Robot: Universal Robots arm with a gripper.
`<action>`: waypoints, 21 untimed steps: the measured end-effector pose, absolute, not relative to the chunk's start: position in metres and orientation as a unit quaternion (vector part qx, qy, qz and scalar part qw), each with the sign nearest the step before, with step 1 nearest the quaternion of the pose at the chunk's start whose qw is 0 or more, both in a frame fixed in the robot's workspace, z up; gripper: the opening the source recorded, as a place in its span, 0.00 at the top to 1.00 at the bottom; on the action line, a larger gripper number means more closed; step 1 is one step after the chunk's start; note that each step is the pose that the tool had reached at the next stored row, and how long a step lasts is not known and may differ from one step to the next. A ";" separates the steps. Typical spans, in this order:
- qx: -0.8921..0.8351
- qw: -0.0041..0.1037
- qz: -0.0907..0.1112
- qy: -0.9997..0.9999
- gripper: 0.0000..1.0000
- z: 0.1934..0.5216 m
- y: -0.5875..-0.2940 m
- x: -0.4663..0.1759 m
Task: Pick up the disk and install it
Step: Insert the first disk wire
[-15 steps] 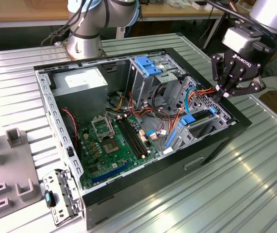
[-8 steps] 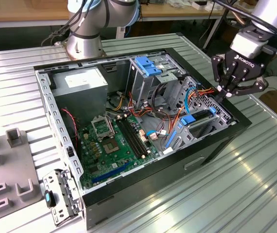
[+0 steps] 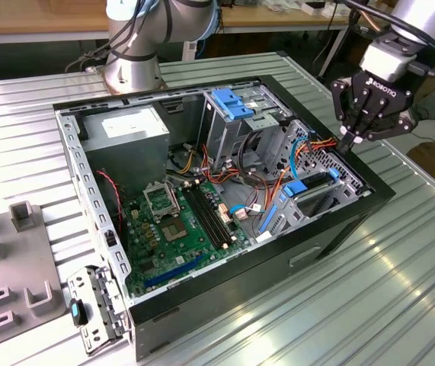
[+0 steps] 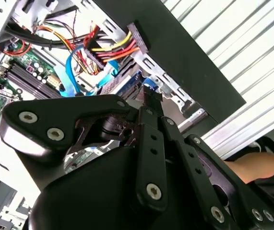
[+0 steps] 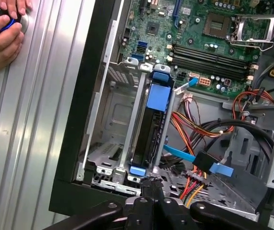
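Observation:
The disk [image 3: 314, 184] stands on edge in a bay at the corner of the open computer case [image 3: 331, 229], on the exterior view's right. Its dark body and blue rails [image 5: 157, 98] run lengthwise in the first wrist view. My gripper [image 3: 348, 140] hangs just above the case rim at the disk's outer end. Its black fingers are pressed together with nothing visible between them in both wrist views [image 5: 151, 185] [image 4: 151, 97], the tips right at the blue end tab [image 5: 137, 171].
Orange, yellow and blue cables [image 5: 194, 158] lie beside the bay. The green motherboard [image 3: 179, 221], a grey power-supply box [image 3: 129, 130] and a blue latch plate [image 3: 232, 103] occupy the case. A person's hand [image 5: 2, 33] rests on the ribbed metal table [image 3: 400, 290]. Grey fixtures [image 3: 19, 217] stand on the exterior view's left.

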State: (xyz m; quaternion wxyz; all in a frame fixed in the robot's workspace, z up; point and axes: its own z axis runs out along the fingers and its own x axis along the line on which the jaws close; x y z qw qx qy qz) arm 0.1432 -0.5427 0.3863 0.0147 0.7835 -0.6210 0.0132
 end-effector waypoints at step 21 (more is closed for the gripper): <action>0.883 0.012 0.016 -0.469 0.70 0.383 -0.534 0.157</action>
